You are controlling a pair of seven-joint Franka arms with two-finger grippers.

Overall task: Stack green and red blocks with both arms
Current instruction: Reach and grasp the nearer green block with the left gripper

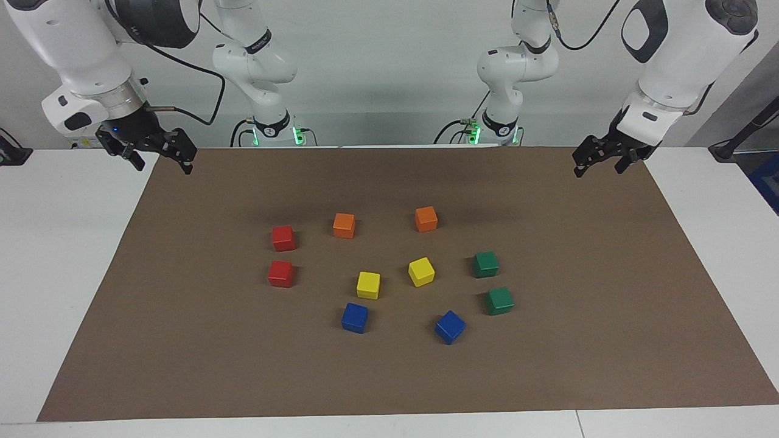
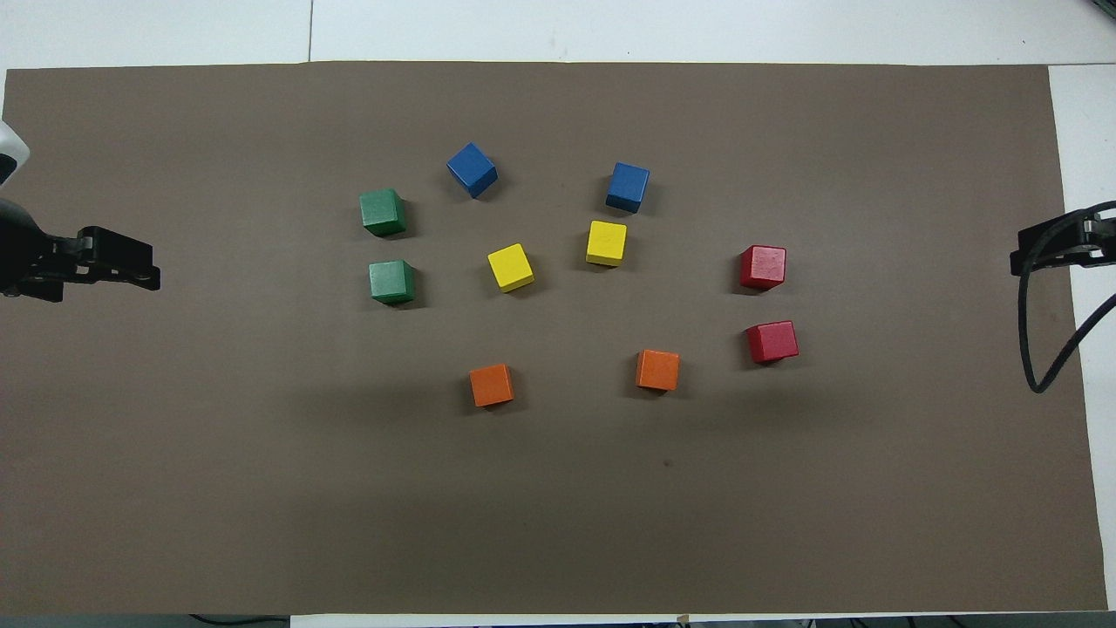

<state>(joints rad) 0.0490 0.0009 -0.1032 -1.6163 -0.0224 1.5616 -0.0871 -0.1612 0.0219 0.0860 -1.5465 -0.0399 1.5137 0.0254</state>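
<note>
Two red blocks lie apart on the brown mat toward the right arm's end: one nearer to the robots (image 1: 283, 238) (image 2: 772, 341), one farther (image 1: 280, 274) (image 2: 763, 266). Two green blocks sit toward the left arm's end, one nearer (image 1: 485, 264) (image 2: 391, 282) and one farther (image 1: 499, 300) (image 2: 382, 212). My right gripper (image 1: 163, 164) (image 2: 1029, 253) hangs open and empty over the mat's edge at its own end. My left gripper (image 1: 597, 169) (image 2: 139, 266) hangs open and empty over the mat's edge at its end. Both arms wait, well away from every block.
Between the red and green pairs lie two orange blocks (image 1: 344, 225) (image 1: 426, 218) nearest the robots, two yellow blocks (image 1: 368, 285) (image 1: 421, 271) in the middle, and two blue blocks (image 1: 355, 317) (image 1: 450, 326) farthest out. The brown mat (image 1: 578, 365) covers most of the white table.
</note>
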